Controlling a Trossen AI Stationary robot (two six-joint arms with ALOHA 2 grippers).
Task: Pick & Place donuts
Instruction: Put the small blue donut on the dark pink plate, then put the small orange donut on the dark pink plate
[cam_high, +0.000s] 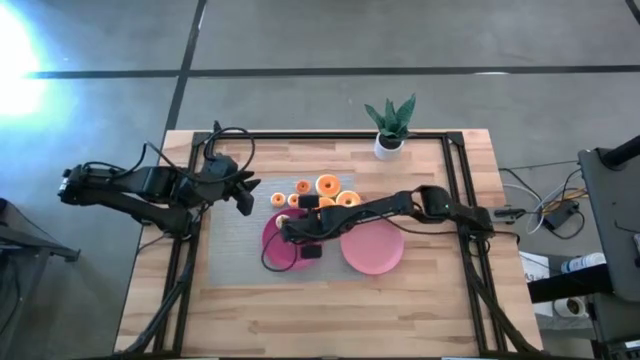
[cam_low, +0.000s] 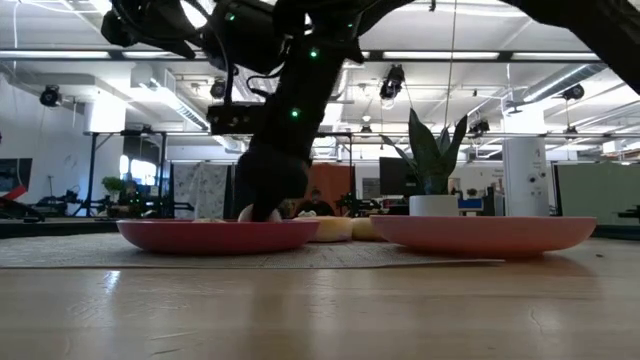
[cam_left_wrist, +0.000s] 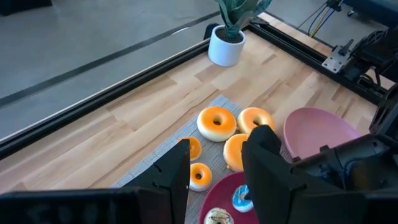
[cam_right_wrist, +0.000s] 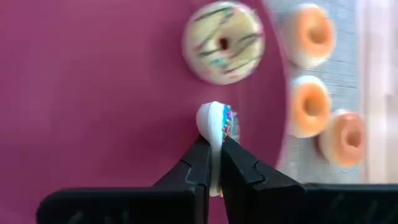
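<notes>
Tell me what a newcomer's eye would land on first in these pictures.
First, the right gripper over the magenta plate, shut on a small blue-iced donut held on edge, with a whitish striped donut lying flat on the plate beyond it. Next, the cluster of orange donuts on the grey mat behind the plates. The left gripper waits at the mat's left edge, and the pink plate sits to the right.

No readable text anywhere — no labels, brands or numbers (not even on background equipment).
</notes>
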